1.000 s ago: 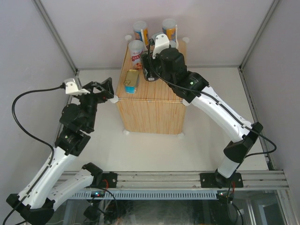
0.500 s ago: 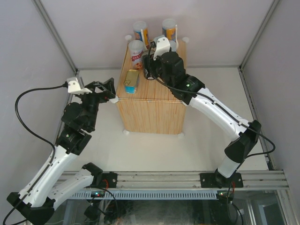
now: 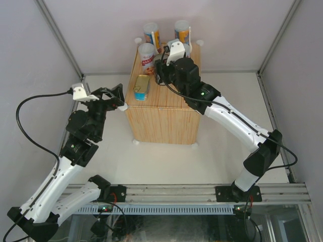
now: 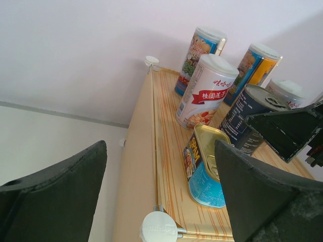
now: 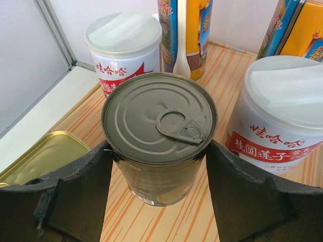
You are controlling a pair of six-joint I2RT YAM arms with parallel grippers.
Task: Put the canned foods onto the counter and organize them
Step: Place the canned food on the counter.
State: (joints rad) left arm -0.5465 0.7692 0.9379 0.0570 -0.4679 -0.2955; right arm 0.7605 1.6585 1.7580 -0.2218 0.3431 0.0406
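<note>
Top view: the right pincer [image 3: 161,70] has shifted toward the desk's [image 3: 166,118] far edge; left wrist: the left pincer [image 4: 160,166] hangs spread, empty, off the near-left corner. Right wrist: fingers pinch the dark can [image 5: 159,131] between white-red cans [image 5: 123,45]; release seems next.

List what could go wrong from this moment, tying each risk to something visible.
1. The right end effector grips the dark can, with one white-red can and another close beside it; opening may knock one over.
2. The tin lies near the counter's left edge, ahead of the open left end effector; a nudge might push it off.
</note>
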